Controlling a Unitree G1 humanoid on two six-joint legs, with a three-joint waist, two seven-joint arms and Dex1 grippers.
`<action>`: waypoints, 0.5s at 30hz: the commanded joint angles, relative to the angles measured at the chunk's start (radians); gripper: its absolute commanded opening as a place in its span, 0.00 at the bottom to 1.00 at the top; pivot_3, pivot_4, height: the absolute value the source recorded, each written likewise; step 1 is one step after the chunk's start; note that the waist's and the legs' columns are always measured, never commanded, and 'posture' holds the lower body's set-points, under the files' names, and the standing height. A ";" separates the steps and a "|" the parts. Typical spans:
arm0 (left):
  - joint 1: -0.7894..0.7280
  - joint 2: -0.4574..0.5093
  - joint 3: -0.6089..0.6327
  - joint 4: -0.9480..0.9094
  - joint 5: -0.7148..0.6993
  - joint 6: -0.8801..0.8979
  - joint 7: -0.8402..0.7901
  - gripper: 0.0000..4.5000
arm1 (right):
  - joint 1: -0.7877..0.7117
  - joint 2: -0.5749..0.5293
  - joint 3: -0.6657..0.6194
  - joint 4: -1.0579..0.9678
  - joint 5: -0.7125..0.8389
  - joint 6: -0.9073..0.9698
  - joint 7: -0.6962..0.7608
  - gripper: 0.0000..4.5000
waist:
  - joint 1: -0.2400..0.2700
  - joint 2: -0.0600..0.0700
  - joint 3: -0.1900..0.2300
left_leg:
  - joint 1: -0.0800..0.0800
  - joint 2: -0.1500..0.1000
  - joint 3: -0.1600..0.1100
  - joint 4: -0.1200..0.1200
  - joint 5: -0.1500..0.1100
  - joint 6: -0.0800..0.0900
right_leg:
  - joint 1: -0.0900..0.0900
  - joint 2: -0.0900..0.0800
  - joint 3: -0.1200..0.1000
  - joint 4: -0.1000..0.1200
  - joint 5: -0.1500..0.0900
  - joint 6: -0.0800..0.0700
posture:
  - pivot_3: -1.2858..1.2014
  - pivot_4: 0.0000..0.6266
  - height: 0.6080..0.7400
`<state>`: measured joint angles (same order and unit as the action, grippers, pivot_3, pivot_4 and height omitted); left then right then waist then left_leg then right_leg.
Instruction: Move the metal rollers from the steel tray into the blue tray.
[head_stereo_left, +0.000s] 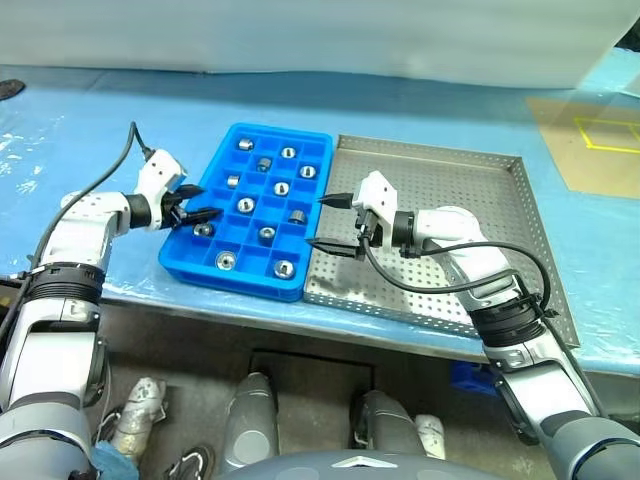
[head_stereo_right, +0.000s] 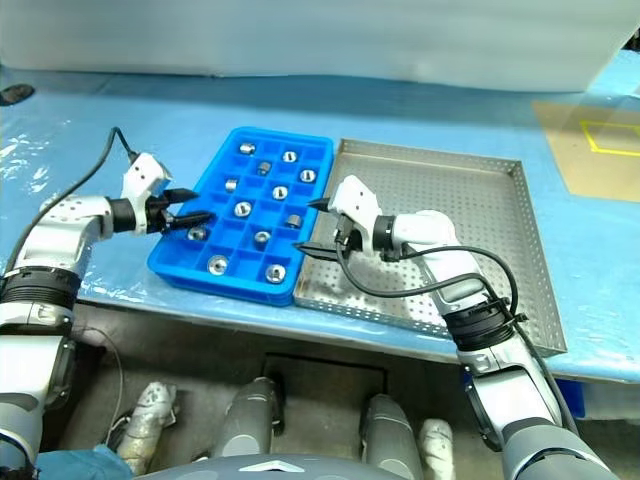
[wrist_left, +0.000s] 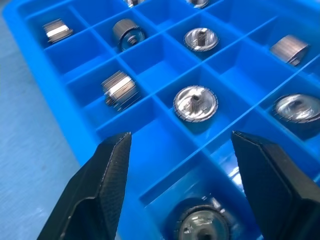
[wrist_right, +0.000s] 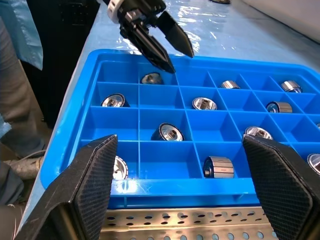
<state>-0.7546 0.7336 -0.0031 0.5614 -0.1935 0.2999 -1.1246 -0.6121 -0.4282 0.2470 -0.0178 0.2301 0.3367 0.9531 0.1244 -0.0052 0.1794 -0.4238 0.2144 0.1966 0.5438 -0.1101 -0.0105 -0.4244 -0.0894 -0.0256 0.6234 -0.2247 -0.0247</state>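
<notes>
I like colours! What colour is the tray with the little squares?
Bright blue: the blue tray, best in the left eye view.

Your left gripper (wrist_left: 177, 185) shows just its two fingertips; the rest runs off the wrist picture's edge. Directly below its tips, one roller (wrist_left: 202, 224) is cut off at the frame edge. Beyond the gripper, the blue tray (wrist_left: 165, 134) runs out of frame at the top and right, clipping the farthest rollers (wrist_left: 199, 2).

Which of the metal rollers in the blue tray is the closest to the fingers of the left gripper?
The roller in the blue tray's left column, second compartment from the front, just below the left gripper. The other rollers sit farther right or farther back.
</notes>
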 joint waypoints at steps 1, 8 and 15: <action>-0.024 0.056 0.035 -0.139 -0.060 0.088 -0.066 0.74 | 0.001 0.005 -0.016 -0.042 0.006 -0.009 -0.009 0.91 | 0.000 0.000 0.000 | -0.001 0.000 0.001 0.000 -0.001 0.001 | 0.000 0.000 -0.001 0.000 0.000 0.000 | 0.54 0.24 1.00; -0.142 0.070 0.089 -0.165 -0.142 0.202 -0.072 0.74 | -0.002 0.016 -0.015 -0.040 0.007 -0.013 -0.021 0.91 | 0.000 0.000 0.000 | 0.000 0.000 0.003 0.001 -0.003 0.003 | 0.000 0.000 0.000 -0.001 0.000 -0.001 | 0.54 0.24 1.00; -0.057 0.059 0.049 -0.396 -0.233 0.303 -0.156 0.74 | 0.001 0.007 -0.034 -0.067 0.032 0.009 -0.009 0.91 | -0.001 0.000 0.000 | 0.004 0.000 0.003 0.001 -0.002 0.003 | 0.002 -0.001 0.001 0.000 0.000 0.000 | 0.54 0.24 1.00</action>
<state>-0.8265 0.7854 0.0566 0.2327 -0.3943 0.5777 -1.2600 -0.6112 -0.4105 0.2466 -0.0266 0.2371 0.3416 0.9372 0.1236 -0.0051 0.1794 -0.4202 0.2145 0.1991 0.5451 -0.1125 -0.0074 -0.4223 -0.0901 -0.0246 0.6235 -0.2252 -0.0251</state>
